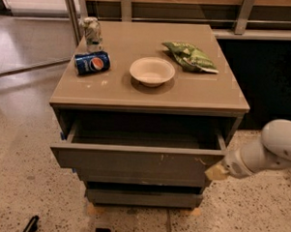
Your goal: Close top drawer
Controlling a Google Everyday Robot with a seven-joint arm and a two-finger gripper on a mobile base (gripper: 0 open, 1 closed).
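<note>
The top drawer (134, 162) of a grey cabinet is pulled partway out. Its flat front has small pale scratches near the middle and right. Its inside looks empty and dark. My gripper (216, 172) comes in from the right on a white arm (274, 148). Its pale tip rests against the right end of the drawer front.
On the cabinet top (194, 96) lie a blue Pepsi can (92, 63) on its side, a crumpled bottle (91, 33), a white bowl (152, 71) and a green chip bag (189, 57). A lower drawer front (142, 197) sits below. Speckled floor surrounds the cabinet; a dark wall stands to the right.
</note>
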